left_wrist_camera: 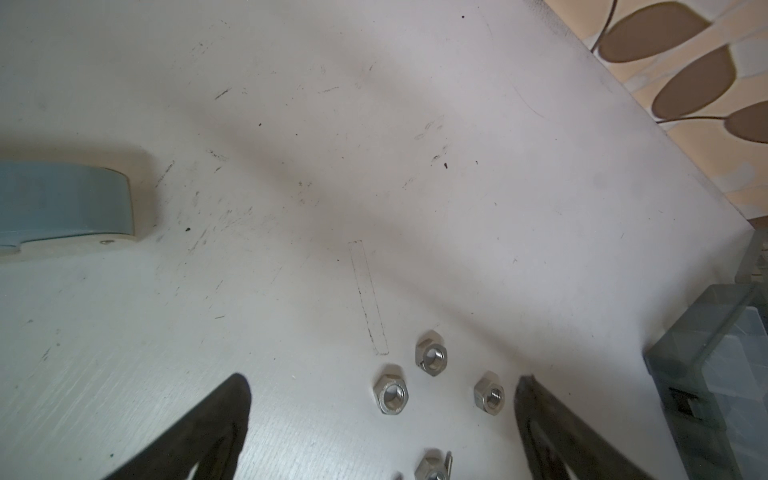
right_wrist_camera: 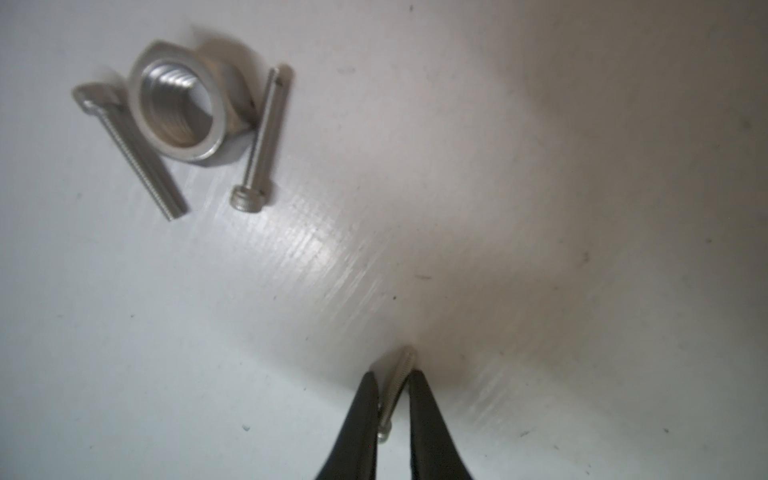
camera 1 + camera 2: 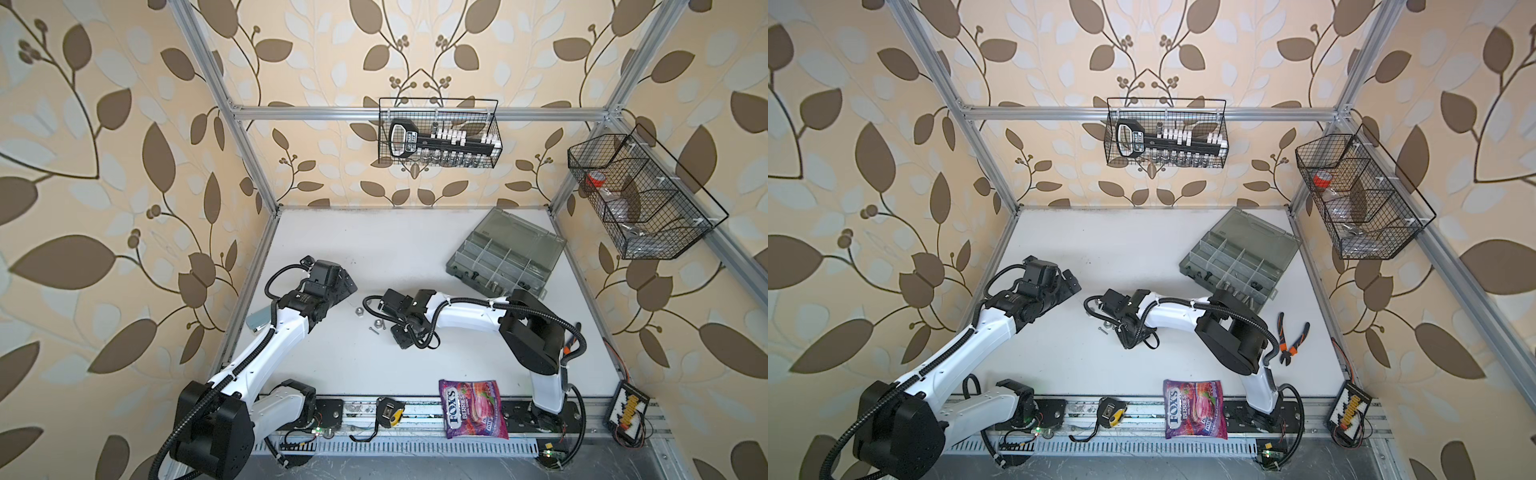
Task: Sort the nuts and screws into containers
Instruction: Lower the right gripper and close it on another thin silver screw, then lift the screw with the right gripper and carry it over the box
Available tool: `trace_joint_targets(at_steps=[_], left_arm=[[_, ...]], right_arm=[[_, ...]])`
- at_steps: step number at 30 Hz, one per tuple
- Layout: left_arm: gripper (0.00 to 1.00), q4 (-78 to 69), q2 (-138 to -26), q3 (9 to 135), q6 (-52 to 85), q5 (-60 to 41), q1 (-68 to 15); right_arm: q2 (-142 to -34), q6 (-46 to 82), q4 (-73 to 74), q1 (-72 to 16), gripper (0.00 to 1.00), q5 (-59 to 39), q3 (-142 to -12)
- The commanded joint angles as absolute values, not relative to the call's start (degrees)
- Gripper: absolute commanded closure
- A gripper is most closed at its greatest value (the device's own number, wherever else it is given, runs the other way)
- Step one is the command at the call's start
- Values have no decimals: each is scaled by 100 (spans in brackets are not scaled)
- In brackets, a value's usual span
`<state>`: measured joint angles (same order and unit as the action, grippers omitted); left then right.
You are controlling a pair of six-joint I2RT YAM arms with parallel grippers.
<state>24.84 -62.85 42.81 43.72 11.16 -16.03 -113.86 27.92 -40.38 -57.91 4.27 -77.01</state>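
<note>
Partway: organizer box [image 3: 459, 255] holds a few pcs, but silver nuts [image 1: 391, 394] + 2 thin screws [image 2: 262, 133] lie loose on table [image 3: 374, 249]; R gripper [image 2: 392, 375] nipped narrow onto 3rd thin screw [image 2: 402, 370] lying on table, L gripper [image 1: 382, 382] wide open over nuts.

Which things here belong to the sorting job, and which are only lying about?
For the job: thin screw inside the right gripper, loose screws, nuts, organizer box.
Lying about: candy bag, pliers, tape measure, wire baskets.
</note>
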Motion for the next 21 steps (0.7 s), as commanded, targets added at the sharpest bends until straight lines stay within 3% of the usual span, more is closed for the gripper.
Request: trace_joint_targets(at_steps=[1,6,21], left_arm=[[1,2499,-6275,4235,4404,1332,-1564],[1,2498,-6293,4270,4395,1327,-1564],[1,2506,-6398,4359,4341,1292,-1564]], right_arm=[[-11544,2777,-4386,-5827,90,470,-7427],[-11619,2759,-4352,-5827,100,413,-7424],[-10967,2723,-4333,-5681,100,741,-7682]])
